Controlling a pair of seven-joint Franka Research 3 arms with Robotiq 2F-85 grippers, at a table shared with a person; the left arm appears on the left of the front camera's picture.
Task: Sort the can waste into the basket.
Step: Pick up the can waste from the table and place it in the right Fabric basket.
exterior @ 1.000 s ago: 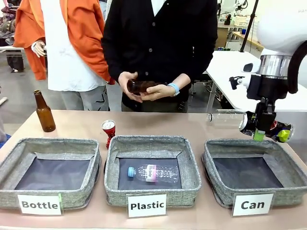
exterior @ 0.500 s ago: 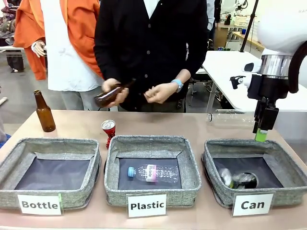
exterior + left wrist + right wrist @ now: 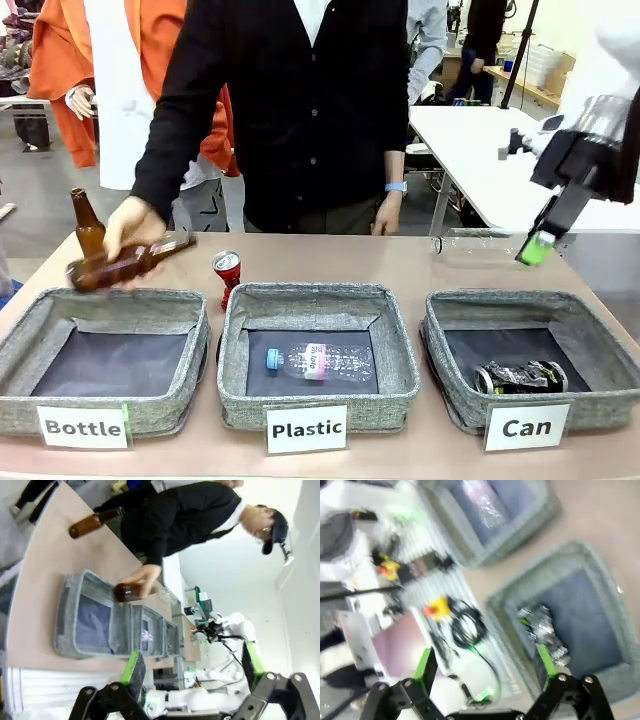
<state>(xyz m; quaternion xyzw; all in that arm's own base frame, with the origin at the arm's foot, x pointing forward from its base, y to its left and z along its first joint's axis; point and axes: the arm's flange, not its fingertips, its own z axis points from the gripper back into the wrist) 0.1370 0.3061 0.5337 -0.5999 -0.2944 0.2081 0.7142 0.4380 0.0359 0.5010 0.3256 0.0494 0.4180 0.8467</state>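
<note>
The crushed black and silver can (image 3: 520,376) lies on the dark floor of the basket (image 3: 448,385) behind the "Can" card, and it also shows as crushed can (image 3: 543,631) inside the basket (image 3: 555,562) in the blurred right wrist view. My right gripper (image 3: 537,248) hangs tilted above the basket's far right corner, and as right gripper (image 3: 486,662) it stands open with nothing held. The red can (image 3: 227,271) stands upright behind the middle basket. My left gripper (image 3: 192,670) is open and holds nothing, well back from the table.
A person's hand holds a brown bottle (image 3: 125,263) sideways over the far rim of the "Bottle" basket (image 3: 105,300). A second brown bottle (image 3: 87,224) stands behind it. The "Plastic" basket (image 3: 318,295) holds a clear plastic bottle (image 3: 320,360).
The crushed can left my right gripper and dropped into the Can basket. That gripper then rose and tilted to the right. The person carried the brown bottle left to the Bottle basket.
</note>
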